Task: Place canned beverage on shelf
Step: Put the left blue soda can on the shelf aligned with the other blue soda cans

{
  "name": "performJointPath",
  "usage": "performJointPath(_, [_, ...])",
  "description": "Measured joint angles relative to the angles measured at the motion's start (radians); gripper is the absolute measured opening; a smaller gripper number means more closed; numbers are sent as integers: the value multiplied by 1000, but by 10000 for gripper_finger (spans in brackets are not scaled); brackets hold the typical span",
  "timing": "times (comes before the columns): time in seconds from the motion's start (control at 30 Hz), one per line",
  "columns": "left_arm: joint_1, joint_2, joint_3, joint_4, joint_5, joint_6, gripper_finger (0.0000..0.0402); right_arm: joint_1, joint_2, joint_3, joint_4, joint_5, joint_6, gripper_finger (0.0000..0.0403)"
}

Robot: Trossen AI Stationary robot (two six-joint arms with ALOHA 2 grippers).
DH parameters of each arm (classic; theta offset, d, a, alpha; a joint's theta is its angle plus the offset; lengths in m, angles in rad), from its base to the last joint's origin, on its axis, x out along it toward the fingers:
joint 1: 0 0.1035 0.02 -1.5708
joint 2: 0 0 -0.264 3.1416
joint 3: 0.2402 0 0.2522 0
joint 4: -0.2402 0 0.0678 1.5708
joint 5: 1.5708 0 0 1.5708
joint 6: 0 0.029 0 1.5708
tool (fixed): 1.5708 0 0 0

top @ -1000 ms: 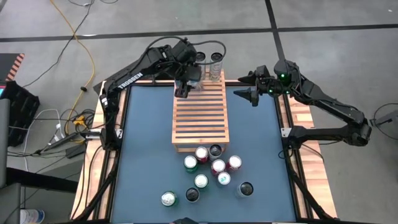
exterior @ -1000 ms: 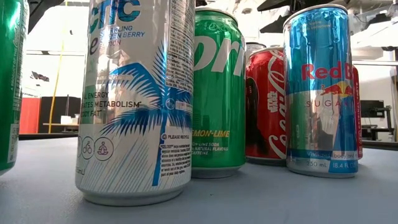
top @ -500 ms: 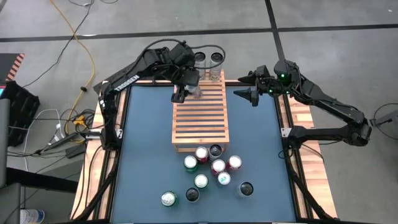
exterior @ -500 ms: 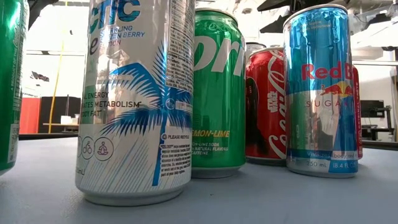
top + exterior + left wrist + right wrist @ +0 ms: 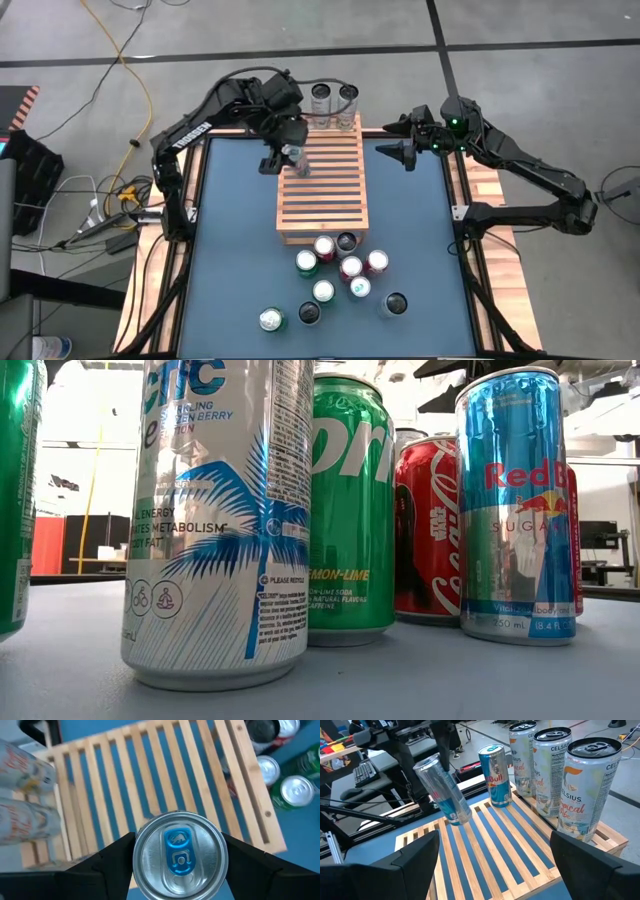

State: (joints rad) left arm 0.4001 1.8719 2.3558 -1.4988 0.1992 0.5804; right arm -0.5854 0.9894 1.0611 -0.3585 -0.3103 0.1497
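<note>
Left claw (image 5: pixel 291 158) holds tilted can (image 5: pixel 443 789) above shelf (image 5: pixel 322 205) edge.

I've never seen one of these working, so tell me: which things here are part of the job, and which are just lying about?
Part of the job: tilted can gripped by the left pincer; slatted shelf; cluster of cans on the table.
Lying about: idle right pincer, open, beside the shelf; floor cables.

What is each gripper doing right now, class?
Left gripper: closed on a slim can, tilted above the shelf.
Right gripper: open, empty.
</note>
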Motion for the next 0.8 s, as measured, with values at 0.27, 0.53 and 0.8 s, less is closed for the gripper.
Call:
performJointPath(0.27, [1, 8, 0, -3, 32, -2, 245, 0, 0, 0, 0, 2, 0, 363])
performJointPath(0.53, [2, 12, -56, -12, 24, -18, 245, 0, 0, 0, -7, 2, 0, 363])
performJointPath(0.8, [-2, 12, -57, 6, -39, -44, 245, 0, 0, 0, -8, 2, 0, 363])
